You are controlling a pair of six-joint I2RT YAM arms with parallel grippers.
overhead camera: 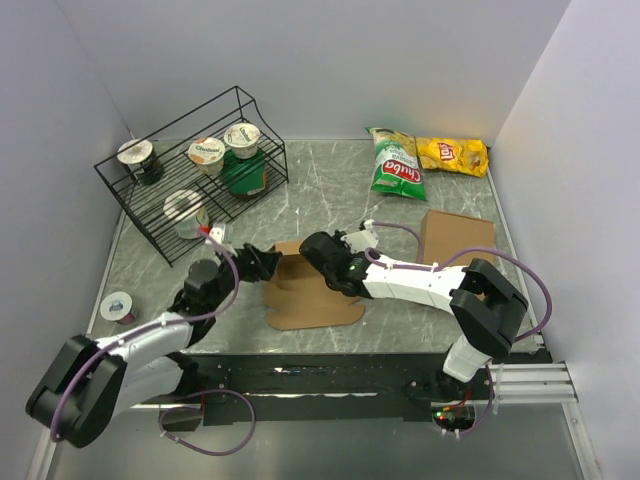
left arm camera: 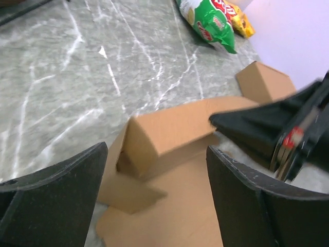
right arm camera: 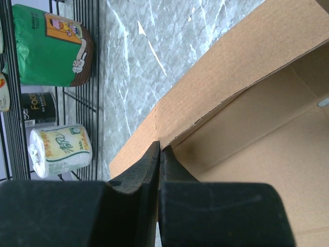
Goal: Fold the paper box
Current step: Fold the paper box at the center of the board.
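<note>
Cardboard this thin looks light and springy, likely to crease if squeezed. Near the middle of the table [overhead camera: 330,195] lies the paper box [overhead camera: 320,300], part-raised. The left gripper [overhead camera: 268,264] stands wide open just left of it. The right gripper [right arm camera: 159,154] pinches its far wall's edge, the sensible hold.

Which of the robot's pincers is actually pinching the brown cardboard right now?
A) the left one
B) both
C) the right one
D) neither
C: the right pincer is shut on a raised wall of the paper box, while the left pincer stands wide open, gripping nothing.
</note>
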